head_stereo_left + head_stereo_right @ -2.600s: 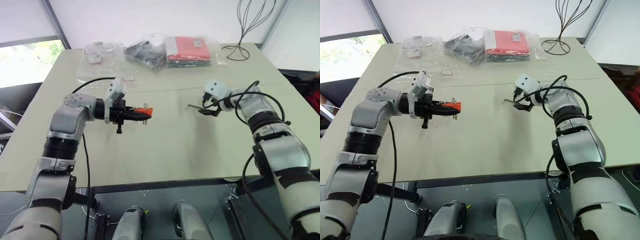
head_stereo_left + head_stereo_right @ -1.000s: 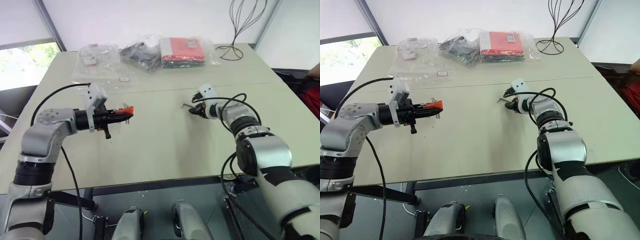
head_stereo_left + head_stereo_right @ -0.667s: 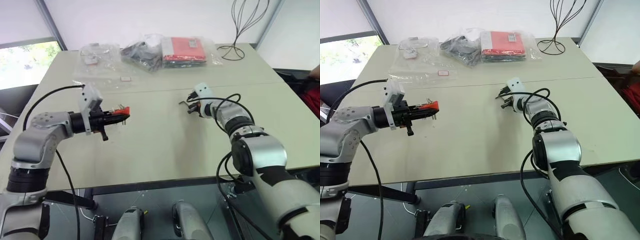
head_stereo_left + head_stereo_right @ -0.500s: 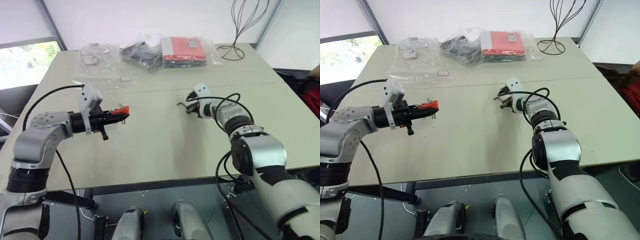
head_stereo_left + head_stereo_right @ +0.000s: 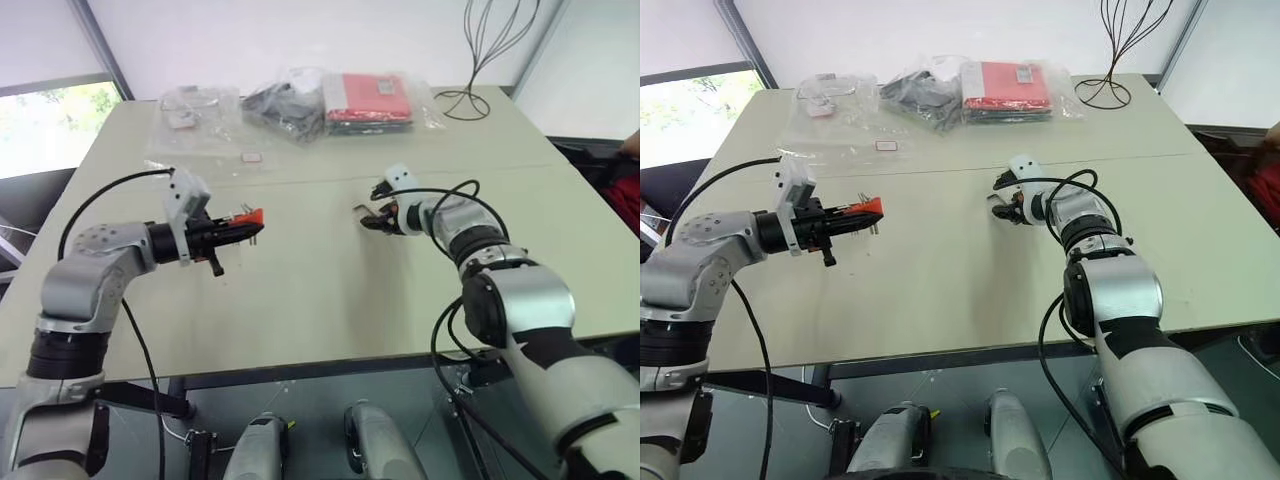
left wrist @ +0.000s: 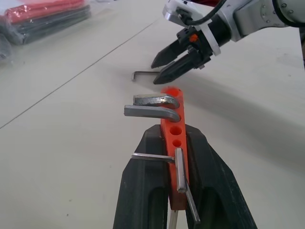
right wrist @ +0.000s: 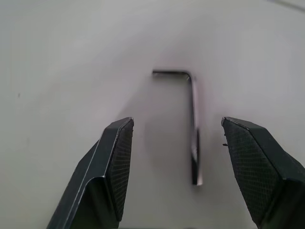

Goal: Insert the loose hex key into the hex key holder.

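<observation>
Right gripper [image 7: 174, 167] jaws wide over the key [image 7: 193, 125], flat mid-tabletop; left gripper [image 6: 178, 183] clamps the holder [image 6: 174, 138]; key looks thin, stiff, light, slippery, so pinch its long shank.

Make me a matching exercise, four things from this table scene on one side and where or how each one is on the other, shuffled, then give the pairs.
1. loose hex key
2. hex key holder
3. right tool
4. red packet

A. clamped in the left tool
B. far side of the table, in clear plastic
C. flat on the table, ungripped
D. open around the key

Pairs: 1-C, 2-A, 3-D, 4-B
</observation>
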### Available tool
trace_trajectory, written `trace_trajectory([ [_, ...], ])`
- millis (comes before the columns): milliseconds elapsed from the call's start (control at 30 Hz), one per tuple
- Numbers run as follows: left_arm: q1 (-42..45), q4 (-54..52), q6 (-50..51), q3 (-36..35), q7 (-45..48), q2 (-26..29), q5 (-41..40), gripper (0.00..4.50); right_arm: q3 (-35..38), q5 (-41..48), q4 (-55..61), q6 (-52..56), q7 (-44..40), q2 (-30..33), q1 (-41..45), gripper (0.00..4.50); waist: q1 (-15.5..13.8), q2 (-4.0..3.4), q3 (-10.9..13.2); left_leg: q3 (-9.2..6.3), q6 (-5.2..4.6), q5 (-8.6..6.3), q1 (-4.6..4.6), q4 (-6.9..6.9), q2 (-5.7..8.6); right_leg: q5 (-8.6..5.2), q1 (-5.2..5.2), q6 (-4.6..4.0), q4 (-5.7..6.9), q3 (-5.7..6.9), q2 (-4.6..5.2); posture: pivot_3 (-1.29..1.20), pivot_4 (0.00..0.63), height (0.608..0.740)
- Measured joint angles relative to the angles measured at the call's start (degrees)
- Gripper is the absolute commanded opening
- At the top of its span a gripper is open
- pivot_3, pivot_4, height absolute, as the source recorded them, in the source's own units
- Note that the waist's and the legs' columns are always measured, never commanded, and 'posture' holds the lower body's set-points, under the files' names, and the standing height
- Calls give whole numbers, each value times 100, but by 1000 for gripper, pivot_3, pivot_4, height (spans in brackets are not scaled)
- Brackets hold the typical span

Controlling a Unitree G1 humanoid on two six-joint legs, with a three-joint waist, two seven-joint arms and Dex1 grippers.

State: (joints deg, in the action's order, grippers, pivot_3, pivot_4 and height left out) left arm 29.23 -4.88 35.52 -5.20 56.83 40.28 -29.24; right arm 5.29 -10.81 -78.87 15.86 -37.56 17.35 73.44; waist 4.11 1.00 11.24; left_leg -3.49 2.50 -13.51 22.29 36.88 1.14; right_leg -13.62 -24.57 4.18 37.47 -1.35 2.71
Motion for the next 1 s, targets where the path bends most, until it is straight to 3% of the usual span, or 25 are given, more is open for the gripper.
trace_trajectory([
  [233,-404,-335,50,-87,-213,32,-23,0,446,313,-1,8,602,-44,185,3019,-9,0,0,0,-1,0,4,-8,-2,0,-1,0,-14,0,2,0,150,740],
  [533,-685,-775,277,-428,-508,189,-216,0,393,200,-15,1,872,-274,-60,3019,-13,0,0,0,-1,-1,6,-9,-1,0,-1,0,-19,1,3,0,150,740],
  [633,-819,-882,328,-529,-630,220,-269,0,348,130,-17,-11,1001,-275,-168,2148,-13,0,0,0,-1,-1,7,-9,-1,0,0,0,-22,1,4,0,150,740],
  [767,-937,-1110,439,-633,-751,258,-387,0,319,66,-14,-132,1147,-276,-222,108,-12,0,0,-1,-1,-1,7,-9,-1,0,0,0,-22,1,4,0,150,740],
  [1000,-1066,-1229,563,-775,-898,367,-475,0,415,93,-12,-125,1144,-277,-251,45,-12,1,-1,-1,-1,-1,2,-8,-1,0,6,-1,-23,1,1,0,150,740],
])
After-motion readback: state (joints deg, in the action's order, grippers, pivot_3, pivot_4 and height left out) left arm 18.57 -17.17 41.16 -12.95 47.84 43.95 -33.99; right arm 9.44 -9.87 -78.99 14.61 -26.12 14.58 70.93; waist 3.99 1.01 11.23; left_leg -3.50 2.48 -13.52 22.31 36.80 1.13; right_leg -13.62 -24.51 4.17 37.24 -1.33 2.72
